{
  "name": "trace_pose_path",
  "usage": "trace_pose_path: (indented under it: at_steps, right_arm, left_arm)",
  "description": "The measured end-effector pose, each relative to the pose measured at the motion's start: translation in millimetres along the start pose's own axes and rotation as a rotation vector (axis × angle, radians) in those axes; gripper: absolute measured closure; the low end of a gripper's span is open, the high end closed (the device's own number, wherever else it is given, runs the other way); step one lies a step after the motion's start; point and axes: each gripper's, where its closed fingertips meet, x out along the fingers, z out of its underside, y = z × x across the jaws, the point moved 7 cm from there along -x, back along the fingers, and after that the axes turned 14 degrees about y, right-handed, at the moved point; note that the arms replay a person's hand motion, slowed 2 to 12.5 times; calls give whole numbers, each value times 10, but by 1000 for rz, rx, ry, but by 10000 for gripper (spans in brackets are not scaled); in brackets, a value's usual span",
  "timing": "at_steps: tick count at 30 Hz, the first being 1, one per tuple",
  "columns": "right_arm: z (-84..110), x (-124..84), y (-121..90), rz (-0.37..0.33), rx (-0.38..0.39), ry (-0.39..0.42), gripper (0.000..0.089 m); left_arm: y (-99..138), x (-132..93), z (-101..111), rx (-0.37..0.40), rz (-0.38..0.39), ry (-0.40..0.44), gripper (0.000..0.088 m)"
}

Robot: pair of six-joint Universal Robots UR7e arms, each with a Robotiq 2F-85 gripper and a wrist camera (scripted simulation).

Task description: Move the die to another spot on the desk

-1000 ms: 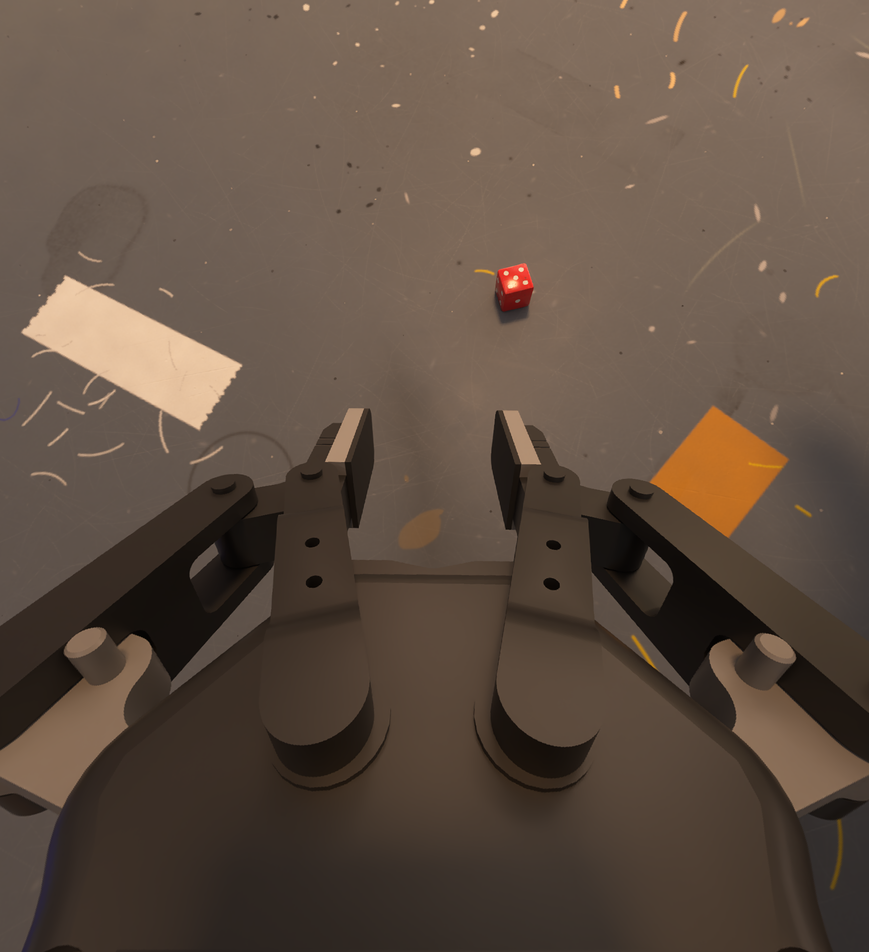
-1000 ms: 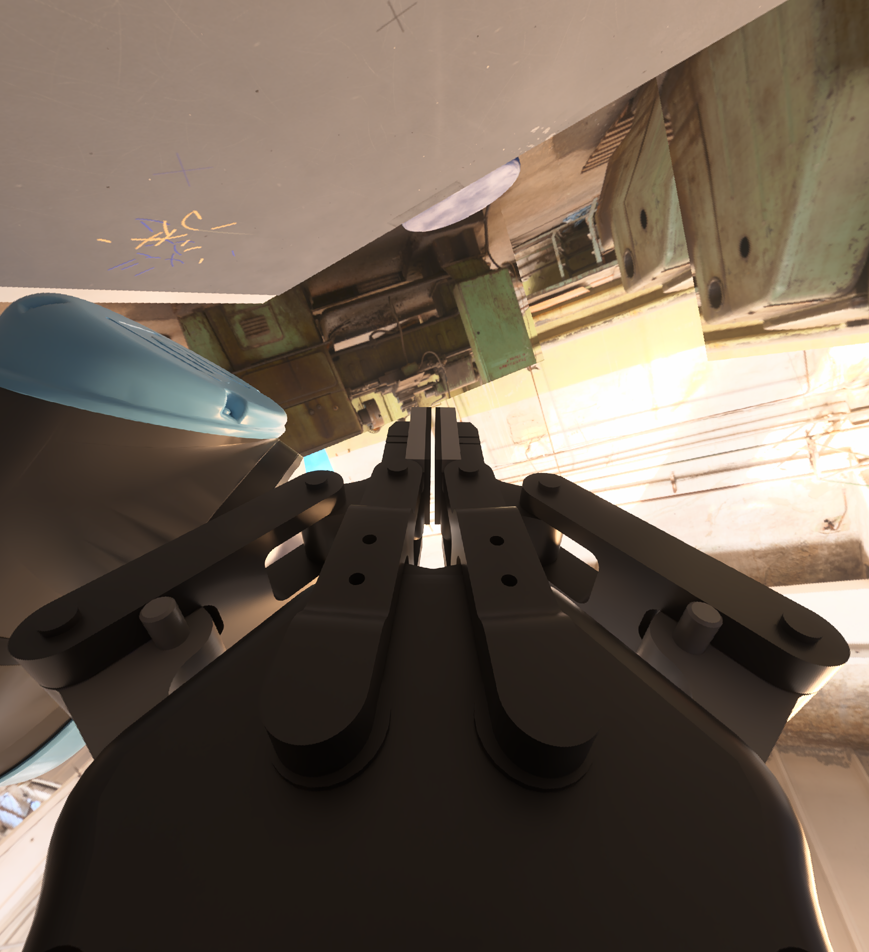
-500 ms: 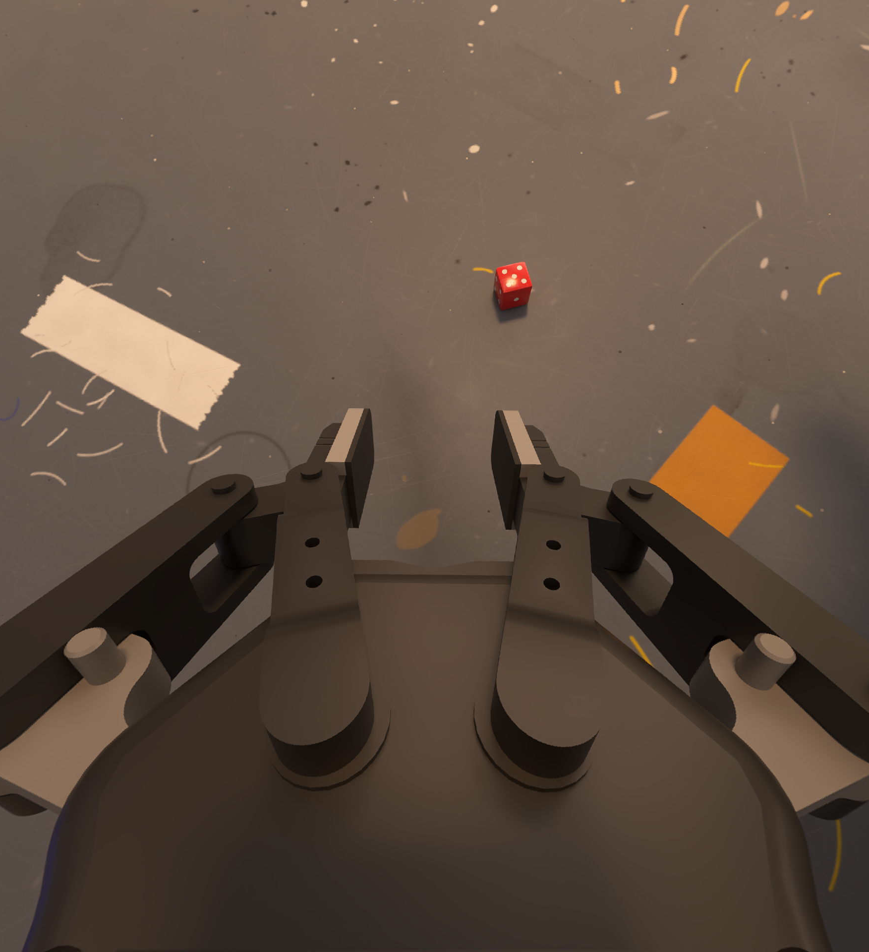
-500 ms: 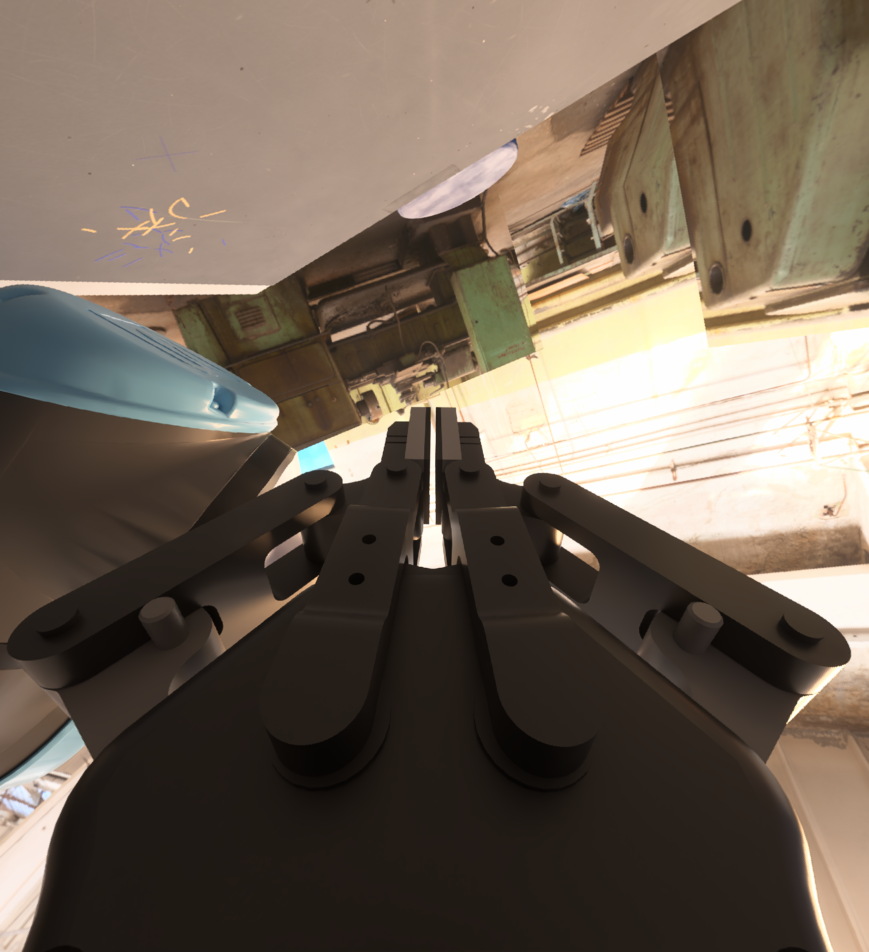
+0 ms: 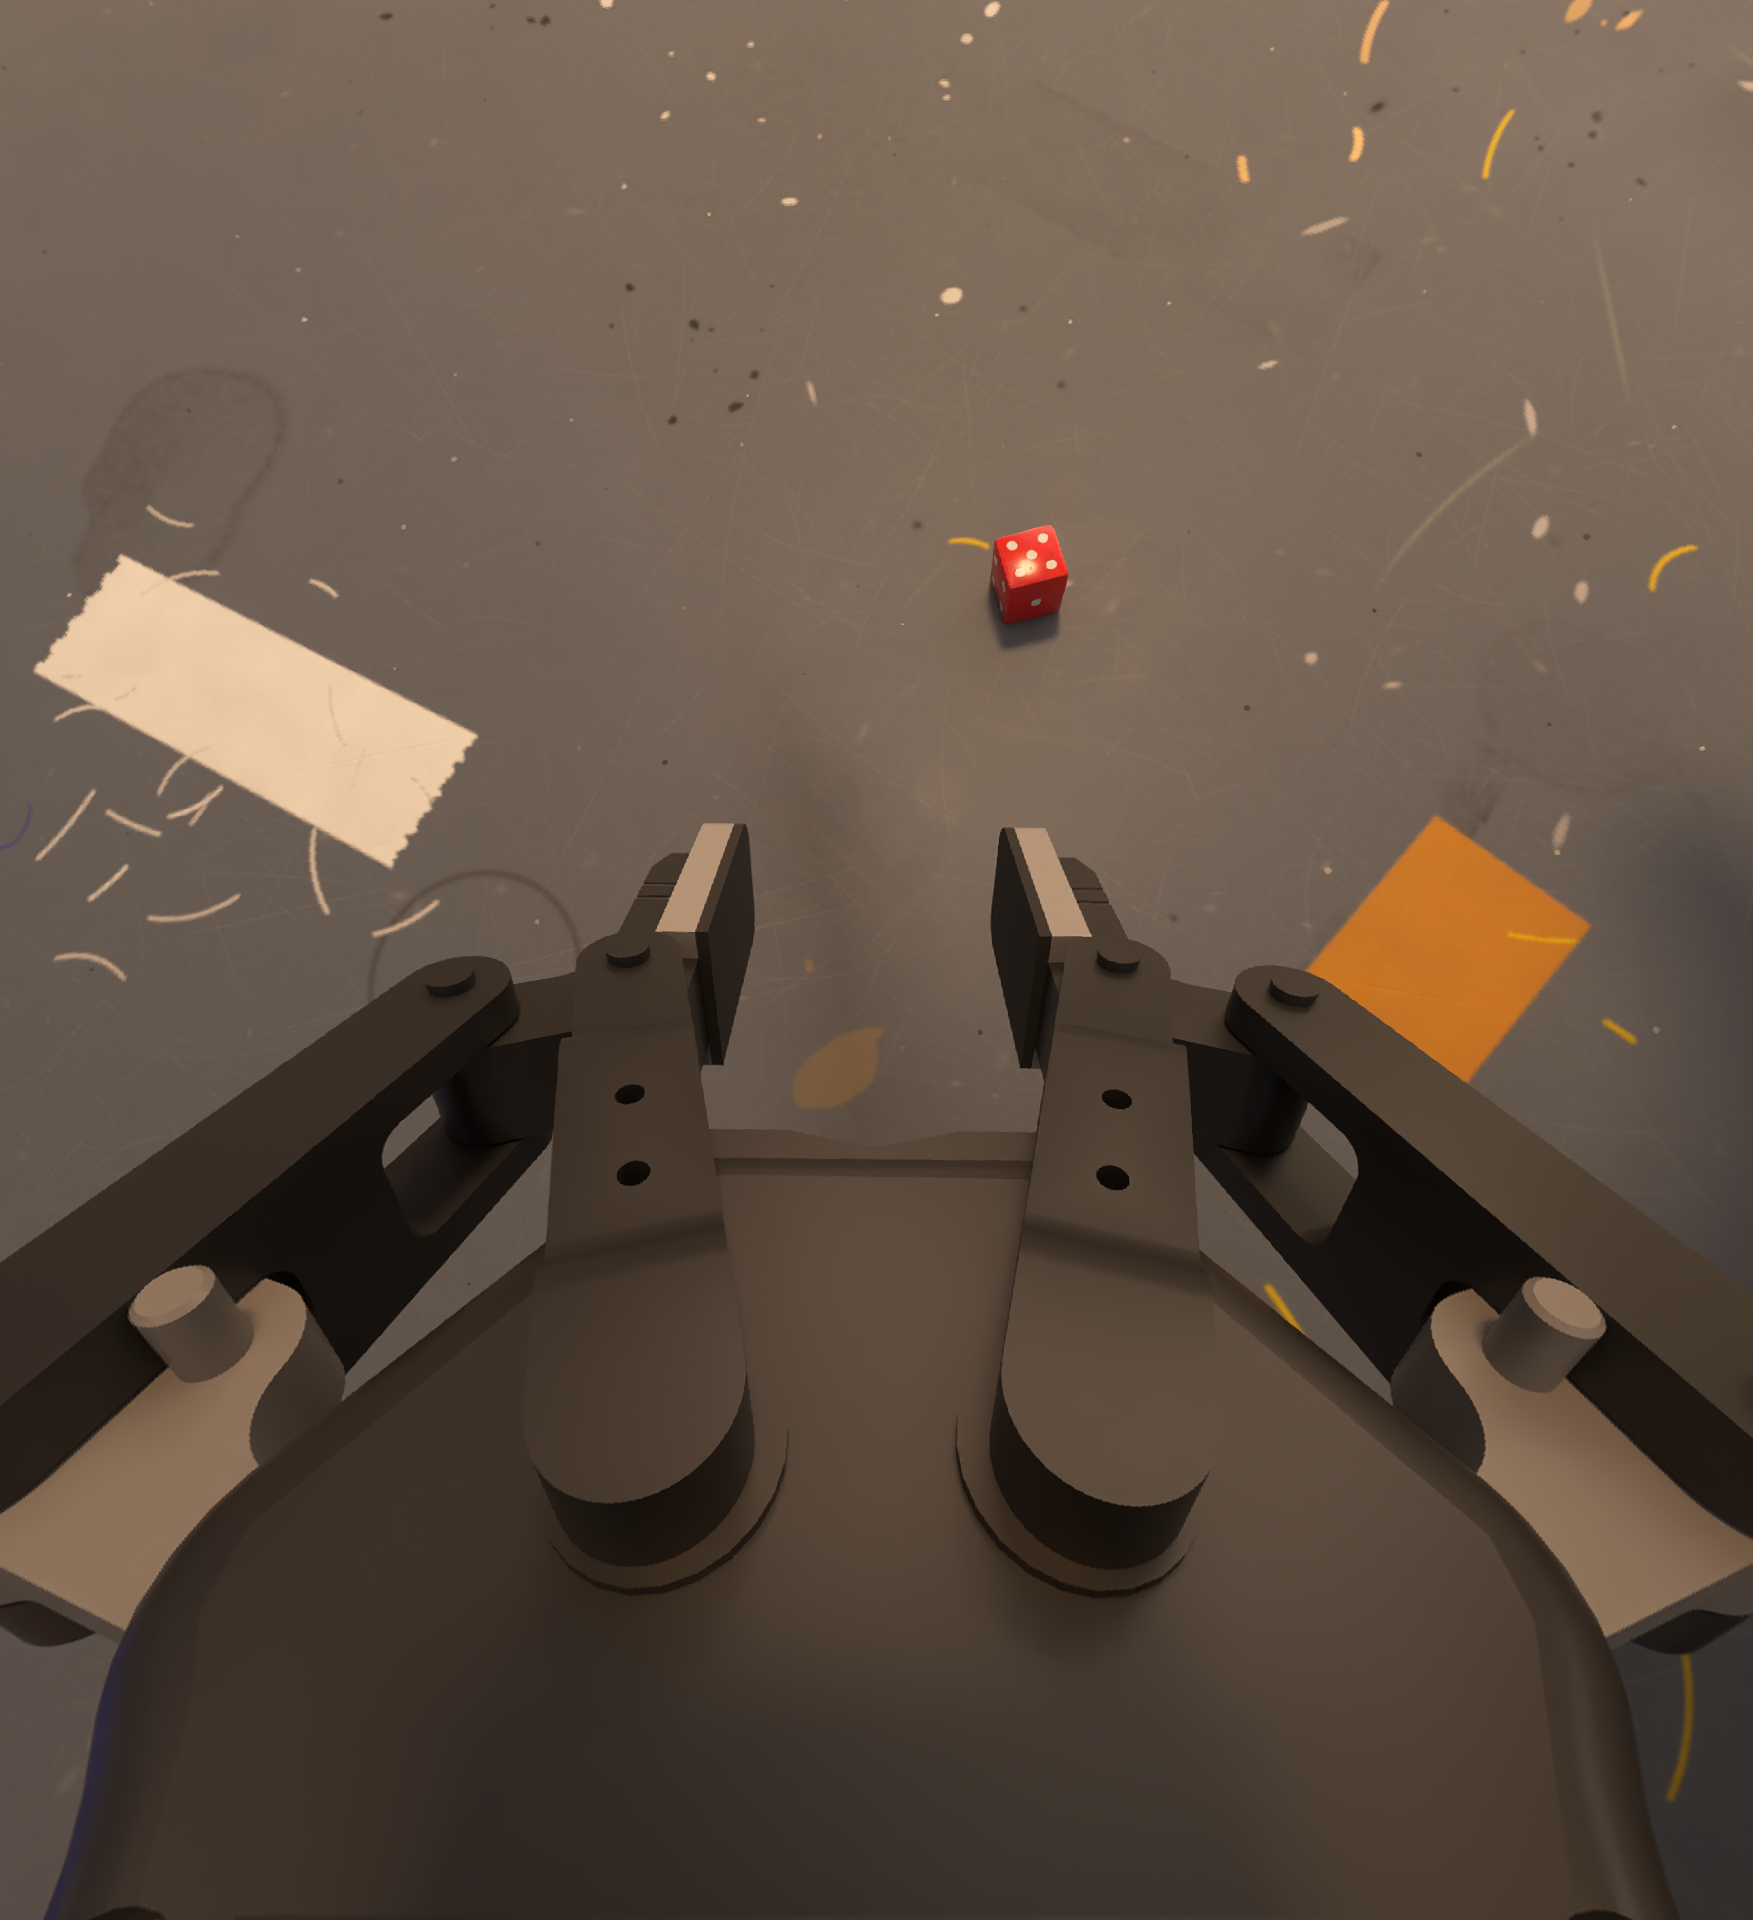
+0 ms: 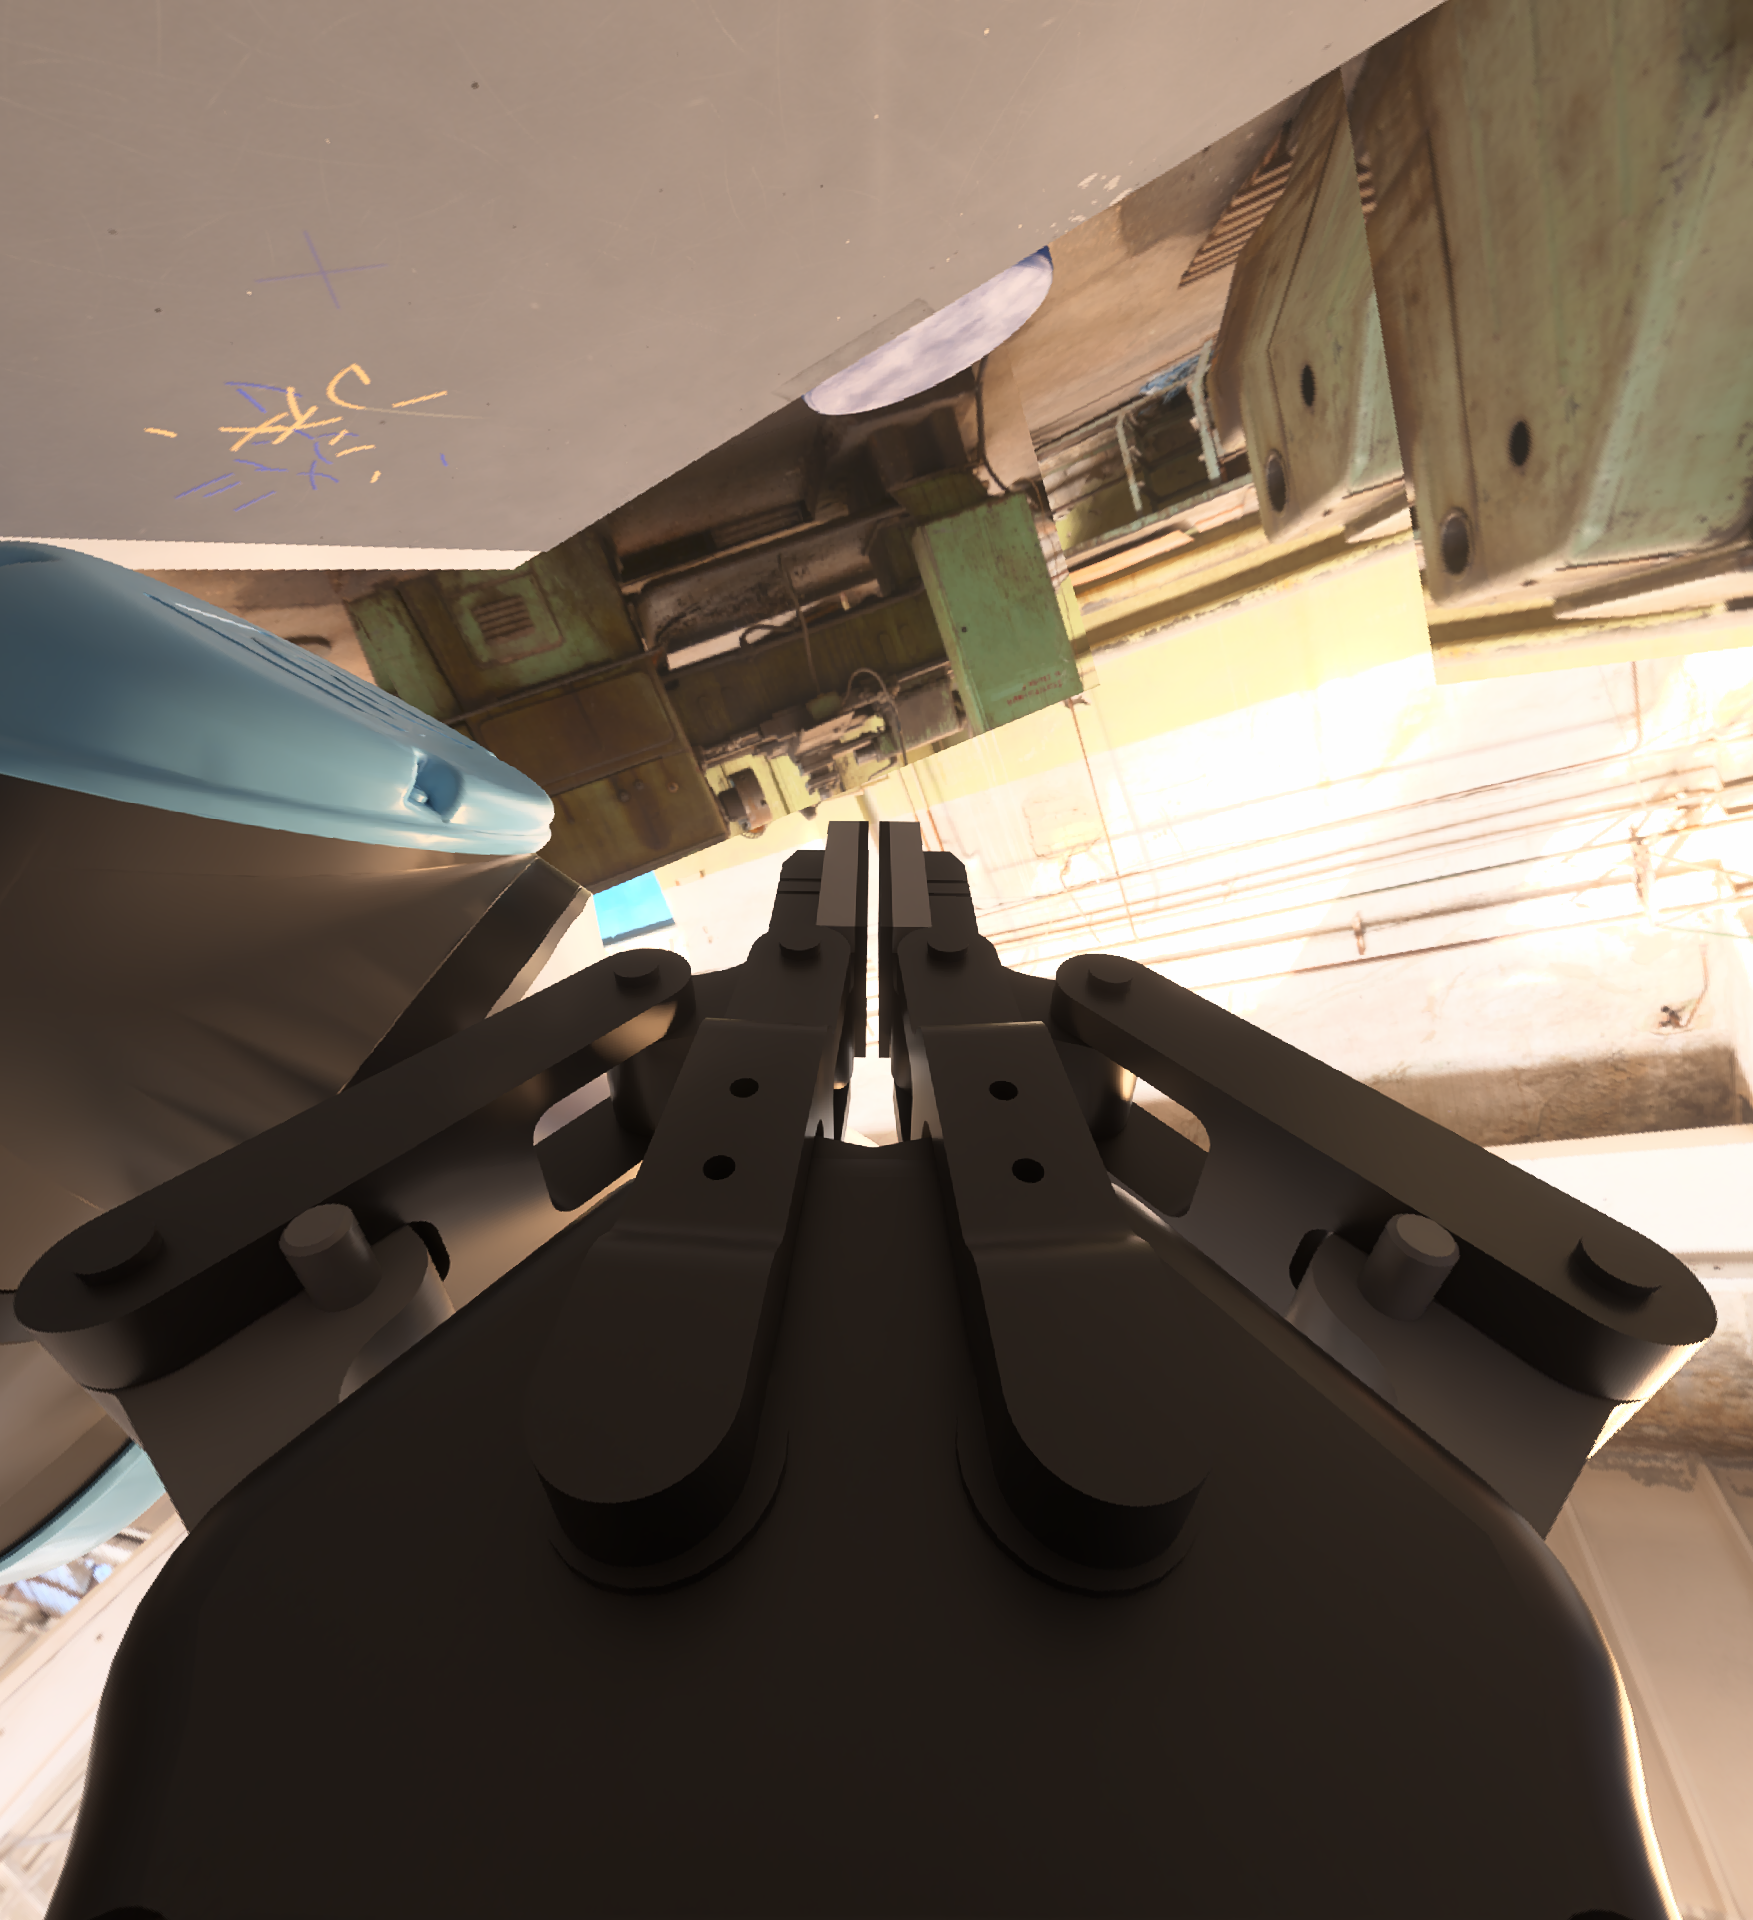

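Left wrist view, read from left to right: a pale strip of tape (image 5: 254, 709) is stuck flat on the dark, scuffed desk (image 5: 560, 312); the left gripper (image 5: 872, 914) is seen near the middle with its jaws spread wide and nothing between them; the red die (image 5: 1029, 572) rests on the desk ahead of the fingertips and slightly to their right, well apart from them; an orange patch (image 5: 1443, 945) lies flat further right, partly hidden behind the gripper's linkage. Over the last second almost nothing has altered in this view: the die is found a little higher in the picture and the tape and orange patch are barely shifted, so only a slight camera drift is indicated, and the die itself seems not to have been disturbed. No approach of any size can be said to be under way; the grasp is judged to be not yet begun.

Right wrist view, left to right: a blue-capped arm joint (image 6: 207, 727) fills the left edge, and the right gripper (image 6: 872, 873) is pointed away from the desk toward workshop machinery. Its pads, as a second ago, are parted by a narrow slit, with nothing held. This arm is judged to play no part in the grasp.
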Motion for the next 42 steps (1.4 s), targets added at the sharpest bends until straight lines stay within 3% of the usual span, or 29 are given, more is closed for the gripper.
trace_pose_path:
  at_steps: [42]
  right_arm:
    - [84,44,7,11,19,-28,843]
  left_arm:
    - [53,39,6,-1,2,-6,458]
